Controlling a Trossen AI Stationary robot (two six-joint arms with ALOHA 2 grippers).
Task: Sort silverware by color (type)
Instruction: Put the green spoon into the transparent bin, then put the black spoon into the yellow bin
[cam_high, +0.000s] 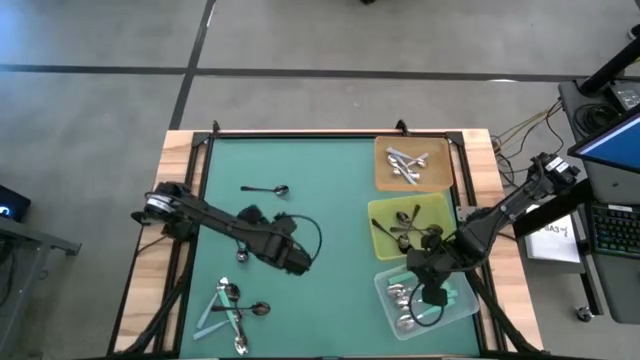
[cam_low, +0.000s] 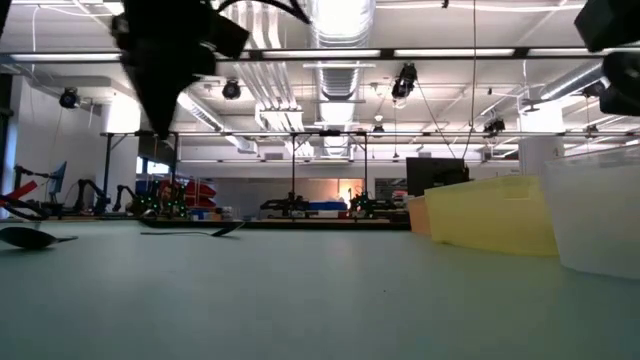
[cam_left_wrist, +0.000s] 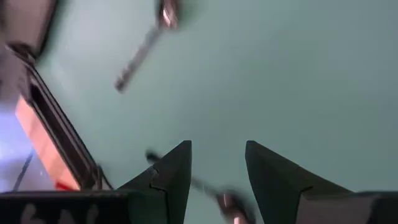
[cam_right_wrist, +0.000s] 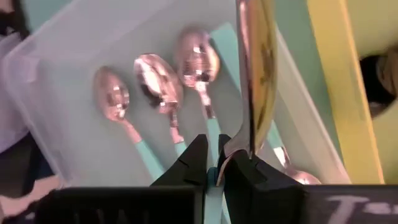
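Note:
My right gripper (cam_right_wrist: 216, 155) hovers over the clear tray (cam_high: 462, 296), shut on a teal-handled spoon (cam_right_wrist: 254, 74). Four more teal-handled spoons (cam_right_wrist: 163, 81) lie in that tray. Dark spoons (cam_high: 405, 228) lie in the yellow tray (cam_high: 440, 205), and silver spoons (cam_high: 408, 163) in the wooden tray (cam_high: 382, 175). My left gripper (cam_left_wrist: 217, 149) is open above the green mat at mid-table (cam_high: 297, 262), over a small spoon (cam_left_wrist: 227, 202). A dark spoon (cam_high: 266, 190) lies farther off, and a mixed pile of spoons (cam_high: 230, 305) sits near the front left. My right gripper pinches the teal-handled spoon between its two fingers at the handle's top, just below the neck (cam_right_wrist: 213, 176). The fingers slant down from above. The spoon runs along them, its shiny bowl (cam_right_wrist: 255, 56) jutting past the fingertips edge-on, lifted clear above the clear tray.
The three trays stand in a row along the mat's right side, from far to near: wooden, yellow, clear. The low view shows the yellow tray (cam_low: 490, 215) and the clear tray (cam_low: 600, 215) as walls on the right. A raised frame (cam_high: 300, 133) edges the mat.

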